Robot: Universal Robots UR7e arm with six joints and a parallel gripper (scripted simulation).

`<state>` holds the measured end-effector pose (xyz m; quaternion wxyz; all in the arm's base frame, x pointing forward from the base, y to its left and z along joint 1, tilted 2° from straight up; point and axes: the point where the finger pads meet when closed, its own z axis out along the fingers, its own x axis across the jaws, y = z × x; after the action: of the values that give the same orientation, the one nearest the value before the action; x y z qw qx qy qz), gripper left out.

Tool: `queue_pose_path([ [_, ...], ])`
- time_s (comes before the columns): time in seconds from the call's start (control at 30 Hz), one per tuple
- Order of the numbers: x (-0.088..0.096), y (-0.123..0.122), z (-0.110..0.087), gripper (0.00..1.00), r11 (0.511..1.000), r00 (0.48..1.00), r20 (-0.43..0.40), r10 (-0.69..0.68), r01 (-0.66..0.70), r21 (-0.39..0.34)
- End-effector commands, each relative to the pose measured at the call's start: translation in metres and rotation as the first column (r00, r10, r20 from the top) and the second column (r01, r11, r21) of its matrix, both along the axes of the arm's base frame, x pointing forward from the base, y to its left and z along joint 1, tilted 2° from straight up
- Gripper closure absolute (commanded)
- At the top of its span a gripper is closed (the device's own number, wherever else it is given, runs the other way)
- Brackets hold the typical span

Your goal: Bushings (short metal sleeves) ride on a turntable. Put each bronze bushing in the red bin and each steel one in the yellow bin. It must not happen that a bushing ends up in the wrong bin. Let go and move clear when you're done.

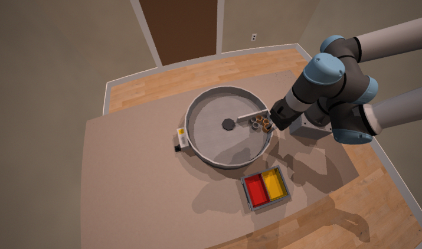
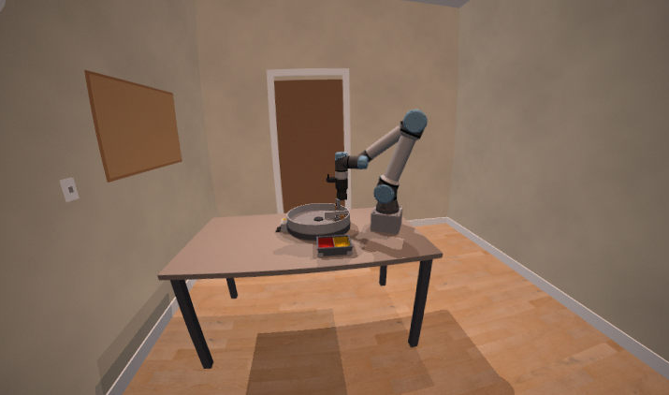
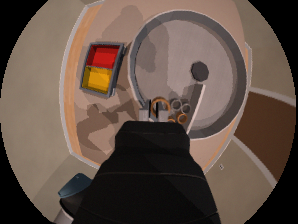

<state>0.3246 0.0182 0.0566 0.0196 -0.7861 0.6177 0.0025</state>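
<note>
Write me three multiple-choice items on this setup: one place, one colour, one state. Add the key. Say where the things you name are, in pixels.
1. Where are the two plainly visible steel bushings?
A) in the yellow bin
B) on the turntable
C) on the floor

2. What colour is the bin beside the red one?
A) yellow
B) green
C) blue

3. How is the gripper?
A) wide open
B) shut on nothing
C) shut on a bronze bushing

1 B: the grey rings (image 1: 252, 126) (image 3: 171, 105) lie inside the turntable's (image 1: 212, 142) (image 2: 318, 228) (image 3: 165, 55) rim.
2 A: the yellow bin (image 1: 274, 185) (image 2: 341, 241) (image 3: 97, 79) adjoins the red bin (image 1: 256, 190) (image 2: 326, 241) (image 3: 103, 56).
3 C: the gripper's (image 1: 270, 126) (image 2: 338, 215) (image 3: 153, 111) fingers pinch the bronze bushing's (image 1: 264, 128) (image 3: 168, 101) wall.
</note>
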Motion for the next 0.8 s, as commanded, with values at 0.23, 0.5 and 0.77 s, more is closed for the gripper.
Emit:
queue_pose_path([
  [0.23,0.042,0.070,0.002,1.00,0.999,0.999,-0.006,-0.053,0.053,-0.007],
  [0.5,0.053,0.090,0.003,1.00,0.998,0.998,-0.007,-0.067,0.067,-0.007],
  [0.77,0.080,0.140,0.005,1.00,0.995,0.995,-0.008,-0.102,0.102,-0.007],
])
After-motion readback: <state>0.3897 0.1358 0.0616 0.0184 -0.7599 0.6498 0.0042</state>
